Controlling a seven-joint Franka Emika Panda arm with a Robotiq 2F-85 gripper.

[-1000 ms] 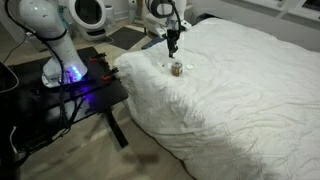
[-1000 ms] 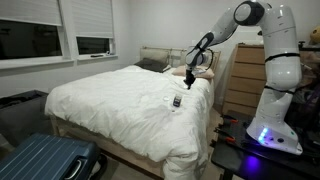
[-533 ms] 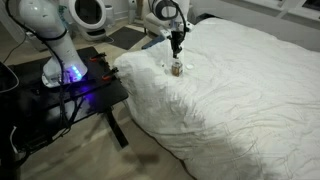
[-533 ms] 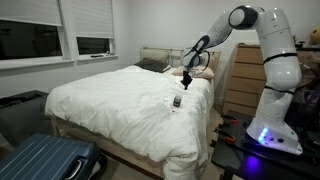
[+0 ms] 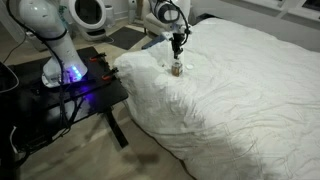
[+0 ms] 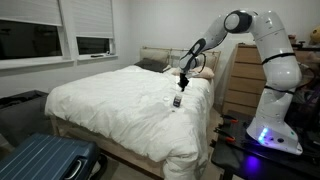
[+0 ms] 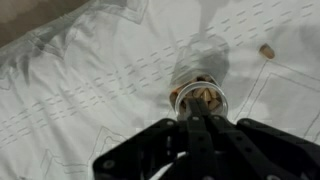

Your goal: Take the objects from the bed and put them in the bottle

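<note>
The bottle (image 5: pixel 177 69) is seen standing upright on the rumpled white bed (image 5: pixel 240 95), close to the edge that faces the black table (image 5: pixel 100 95). The gripper (image 7: pixel 200 120) is held directly above its open mouth with the jaws pressed together; whether any bit is pinched between them cannot be told. One small pale object (image 7: pixel 266 51) is seen lying on the bed near the bottle, apart from it.

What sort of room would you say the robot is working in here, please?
Most likely a bedroom in a home: a large bed under a rumpled white duvet, a wooden dresser beside it, and a blue suitcase on the floor.
</note>
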